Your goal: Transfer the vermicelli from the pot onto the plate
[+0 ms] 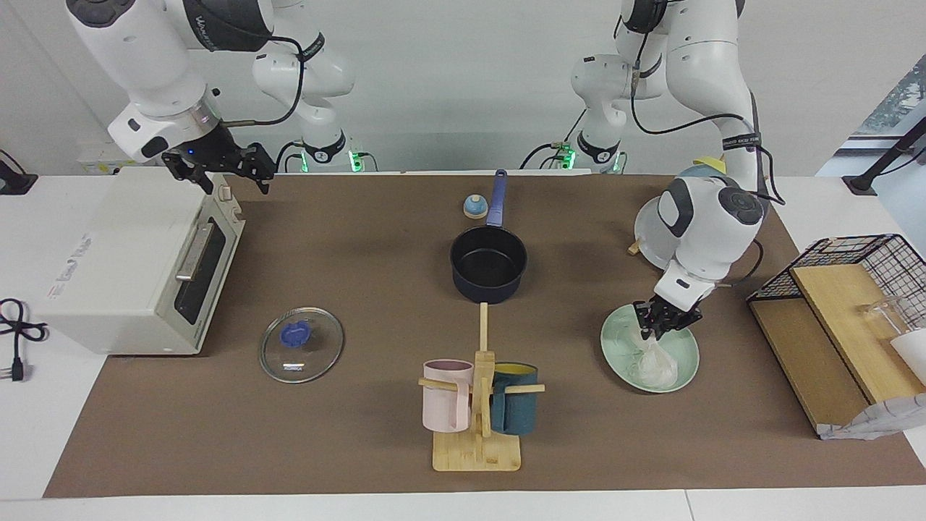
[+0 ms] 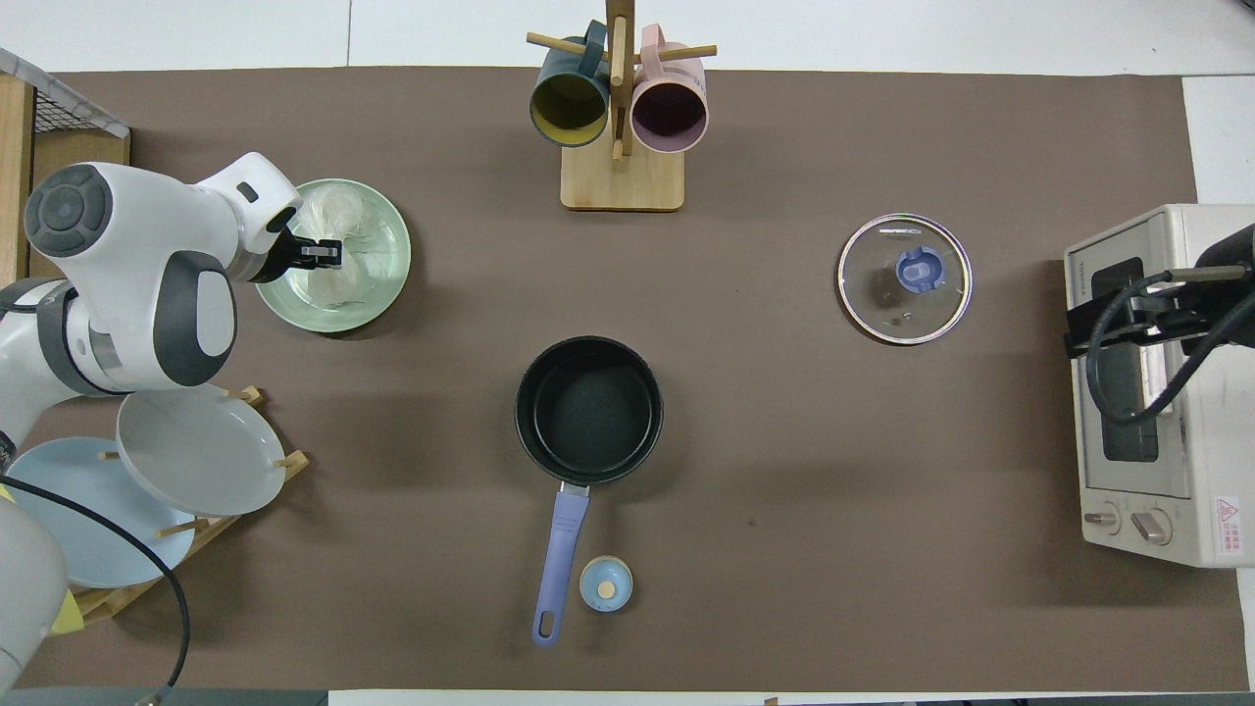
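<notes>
Whitish vermicelli (image 1: 657, 365) lies on the plate (image 1: 615, 351), apparently pinched by the left gripper (image 1: 655, 329).

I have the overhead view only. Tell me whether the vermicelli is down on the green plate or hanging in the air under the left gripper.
Observer: In the facing view the vermicelli has its bulk resting on the plate. A thin wisp rises to the left gripper, which is low over it.
Operator: Now check the right gripper. I see mostly cables at the oven.
Observer: The right gripper waits over the toaster oven, at the middle of its door-side edge, and carries nothing.
</notes>
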`<control>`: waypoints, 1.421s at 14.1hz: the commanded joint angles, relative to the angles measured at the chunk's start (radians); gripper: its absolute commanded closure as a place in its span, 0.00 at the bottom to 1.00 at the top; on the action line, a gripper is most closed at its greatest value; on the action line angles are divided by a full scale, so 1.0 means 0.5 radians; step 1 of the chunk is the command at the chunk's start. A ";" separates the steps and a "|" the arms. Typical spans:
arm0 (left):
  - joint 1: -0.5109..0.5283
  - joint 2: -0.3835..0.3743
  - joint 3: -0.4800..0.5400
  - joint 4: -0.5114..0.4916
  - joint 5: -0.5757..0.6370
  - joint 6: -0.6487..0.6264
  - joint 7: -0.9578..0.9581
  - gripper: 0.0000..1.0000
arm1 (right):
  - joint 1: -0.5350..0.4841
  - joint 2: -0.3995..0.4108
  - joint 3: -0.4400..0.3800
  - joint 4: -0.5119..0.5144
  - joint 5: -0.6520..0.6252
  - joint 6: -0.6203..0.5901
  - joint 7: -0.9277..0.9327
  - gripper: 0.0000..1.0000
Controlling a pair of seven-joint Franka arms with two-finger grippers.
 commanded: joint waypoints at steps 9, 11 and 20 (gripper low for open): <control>0.012 -0.641 0.053 0.402 0.112 -1.225 -0.303 0.00 | -0.024 -0.049 0.039 -0.052 -0.005 0.073 -0.021 0.00; -0.003 -0.755 0.047 0.429 0.230 -1.344 -0.413 0.00 | -0.024 -0.049 0.042 -0.052 -0.005 0.073 -0.021 0.00; -0.028 -0.812 0.068 0.432 0.175 -1.747 -0.411 0.00 | -0.024 -0.046 0.054 -0.049 -0.005 0.077 -0.017 0.00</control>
